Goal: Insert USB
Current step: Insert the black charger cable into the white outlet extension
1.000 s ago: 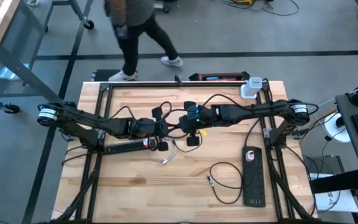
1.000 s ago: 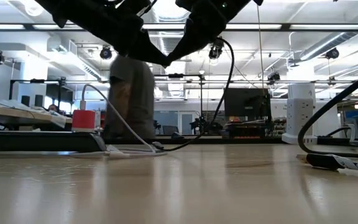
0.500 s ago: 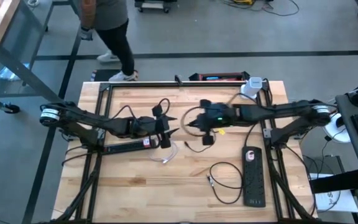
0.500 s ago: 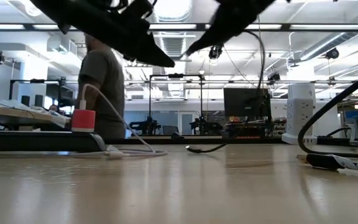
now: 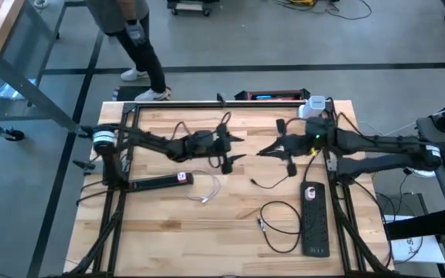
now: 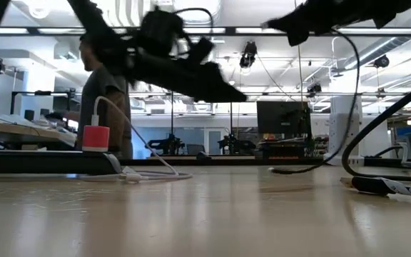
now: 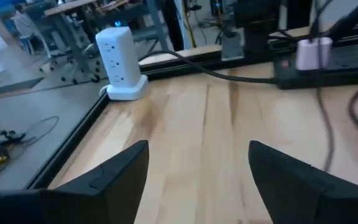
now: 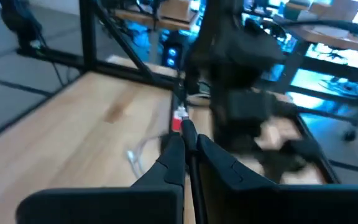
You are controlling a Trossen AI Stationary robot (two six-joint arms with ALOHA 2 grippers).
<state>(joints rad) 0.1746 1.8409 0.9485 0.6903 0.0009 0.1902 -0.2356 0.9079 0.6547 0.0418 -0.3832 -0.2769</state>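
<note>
A red USB charger [image 5: 182,177] sits in a black power strip [image 5: 157,183] on the table's left half. In the low view a white cable [image 6: 130,139] runs from the charger's top [image 6: 96,135] down onto the table, where it lies in a loop [image 5: 207,191]. My left gripper [image 5: 238,150] hovers right of and beyond the charger, open, with nothing between its fingers [image 7: 197,146]. My right gripper [image 5: 263,151] faces it near the table's middle, shut [image 8: 188,124], with a black cable between its fingers.
A second black power strip [image 5: 315,216] and a loose black cable [image 5: 280,224] lie near the table's right front. A white outlet tower [image 5: 311,108] stands at the far right corner. A black cable [image 5: 273,177] hangs from the right arm. A person [image 5: 130,31] walks beyond the far edge.
My left gripper has opened and drawn away from the red charger, toward the table's right and far edges. My right gripper, still shut, has pulled back toward the right edge. The white cable stays in the charger. The person has walked leftward.
</note>
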